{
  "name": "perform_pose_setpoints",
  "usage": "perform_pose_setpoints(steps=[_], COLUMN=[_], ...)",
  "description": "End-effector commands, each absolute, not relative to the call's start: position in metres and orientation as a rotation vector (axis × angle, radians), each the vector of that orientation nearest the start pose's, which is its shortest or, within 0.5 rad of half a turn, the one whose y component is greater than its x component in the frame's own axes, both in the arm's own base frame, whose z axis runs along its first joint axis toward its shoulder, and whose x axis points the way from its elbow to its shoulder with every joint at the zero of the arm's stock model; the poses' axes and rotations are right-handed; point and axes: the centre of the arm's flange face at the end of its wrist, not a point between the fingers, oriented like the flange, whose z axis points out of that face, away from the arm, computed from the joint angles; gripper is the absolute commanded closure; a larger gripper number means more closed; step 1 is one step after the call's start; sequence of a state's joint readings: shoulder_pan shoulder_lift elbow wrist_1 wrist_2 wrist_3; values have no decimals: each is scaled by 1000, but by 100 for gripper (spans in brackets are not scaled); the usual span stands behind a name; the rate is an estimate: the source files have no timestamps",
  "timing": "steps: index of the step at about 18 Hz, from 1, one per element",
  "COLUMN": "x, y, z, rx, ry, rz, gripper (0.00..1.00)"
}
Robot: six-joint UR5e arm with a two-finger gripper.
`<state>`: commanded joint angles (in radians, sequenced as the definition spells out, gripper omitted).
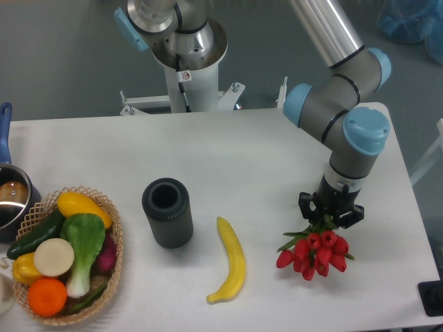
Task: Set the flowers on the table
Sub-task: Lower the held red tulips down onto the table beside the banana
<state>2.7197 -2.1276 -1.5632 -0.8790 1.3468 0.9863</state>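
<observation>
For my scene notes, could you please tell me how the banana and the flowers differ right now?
The banana is one yellow curved piece; the flowers are a bunch of red buds with green leaves. The banana lies free near the dark cup; the flowers are held in the tool, which hides their stems. Both are over the white table.

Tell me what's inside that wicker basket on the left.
The basket holds a yellow squash, a cucumber, bok choy, a white round item, an orange and a yellow pepper. Whatever lies beneath them is covered.
</observation>
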Motion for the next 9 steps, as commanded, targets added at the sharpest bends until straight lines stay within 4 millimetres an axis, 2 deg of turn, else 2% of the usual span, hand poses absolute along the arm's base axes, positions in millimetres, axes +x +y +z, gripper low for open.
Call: perform_pose_setpoints(steps=[2, 3, 6, 8, 9], x=[-551, -552, -547, -545, -543], y=[417, 417, 413, 412, 411], z=[243, 247, 256, 255, 268], rx=[-2867, -2866, -2862, -2865, -2856], ry=[-164, -150, -151, -154, -155], rz=[48, 57, 69, 64, 86], gripper=[5, 1, 0, 0, 0])
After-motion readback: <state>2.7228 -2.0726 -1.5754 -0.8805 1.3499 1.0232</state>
